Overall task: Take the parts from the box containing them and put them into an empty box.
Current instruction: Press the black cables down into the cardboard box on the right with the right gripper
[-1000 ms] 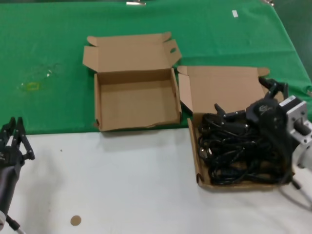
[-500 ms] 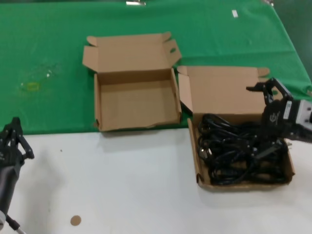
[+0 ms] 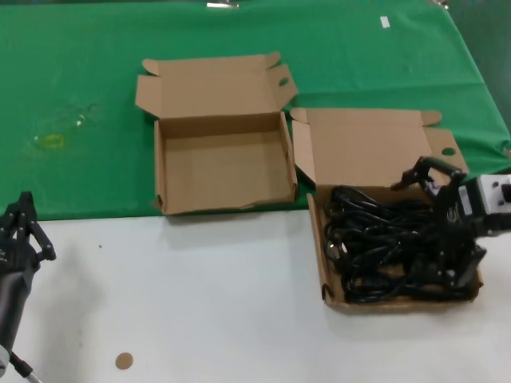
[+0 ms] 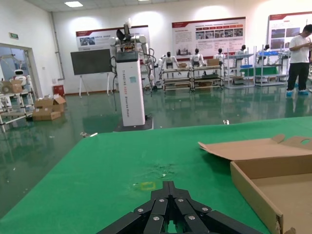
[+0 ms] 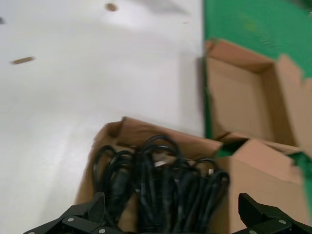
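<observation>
The black power cords (image 3: 383, 247) lie tangled in the longer cardboard box (image 3: 326, 263) on the right; they also show in the right wrist view (image 5: 161, 185). My right gripper (image 3: 415, 231) is wide open and empty over the right part of the pile, its fingers (image 5: 83, 217) standing on either side of the cords. The smaller, squarer box (image 3: 164, 159) stands open and empty to the left, lid back, and shows in the right wrist view (image 5: 239, 97) too. My left gripper (image 3: 22, 227) is shut and parked at the table's front left.
The box of cords straddles the line between the green cloth (image 3: 80, 80) at the back and the white table (image 3: 200, 303) in front. A small brown disc (image 3: 123, 361) lies near the front left. The empty box's wall (image 4: 253, 192) shows in the left wrist view, beside my shut gripper (image 4: 169, 187).
My right gripper has drawn back from over the middle of the cords to the box's right side, turned, and come down toward the pile, still open. The left arm has barely moved.
</observation>
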Tool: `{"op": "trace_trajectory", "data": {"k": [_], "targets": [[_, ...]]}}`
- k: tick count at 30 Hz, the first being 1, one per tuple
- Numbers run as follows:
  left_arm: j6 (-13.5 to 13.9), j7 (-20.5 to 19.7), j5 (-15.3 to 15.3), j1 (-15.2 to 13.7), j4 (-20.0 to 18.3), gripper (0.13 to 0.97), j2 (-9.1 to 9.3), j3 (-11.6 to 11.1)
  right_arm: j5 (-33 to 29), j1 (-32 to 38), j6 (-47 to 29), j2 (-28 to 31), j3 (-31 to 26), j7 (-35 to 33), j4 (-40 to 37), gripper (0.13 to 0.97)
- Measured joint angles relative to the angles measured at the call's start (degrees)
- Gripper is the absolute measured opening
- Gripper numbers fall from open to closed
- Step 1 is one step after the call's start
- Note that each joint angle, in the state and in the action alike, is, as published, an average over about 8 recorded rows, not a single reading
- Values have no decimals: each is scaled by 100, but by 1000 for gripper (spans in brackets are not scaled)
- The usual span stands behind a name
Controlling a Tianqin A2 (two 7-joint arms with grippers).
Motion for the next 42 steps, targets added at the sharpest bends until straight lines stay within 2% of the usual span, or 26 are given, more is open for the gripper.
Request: {"op": "trace_trajectory", "data": {"k": [7, 16, 25, 33, 34, 42], "targets": [[0, 0, 0, 0, 0, 144, 0, 0, -435, 518, -698, -531, -255, -346, -782, 958], [0, -1, 0, 0, 0, 144, 0, 0, -926, 917, -887, -1049, -396, -660, -1675, 944], [0, -2, 1, 0, 0, 144, 0, 0, -1203, 1068, -994, -1223, -410, -648, -1976, 851], [0, -2, 1, 0, 0, 144, 0, 0, -1285, 1031, -1144, -1222, -376, -469, -1844, 687], [0, -2, 1, 0, 0, 144, 0, 0, -1290, 1028, -1163, -1218, -370, -449, -1825, 687], [0, -2, 2, 0, 0, 144, 0, 0, -1348, 1019, -1272, -1185, -328, -334, -1754, 465]]}}
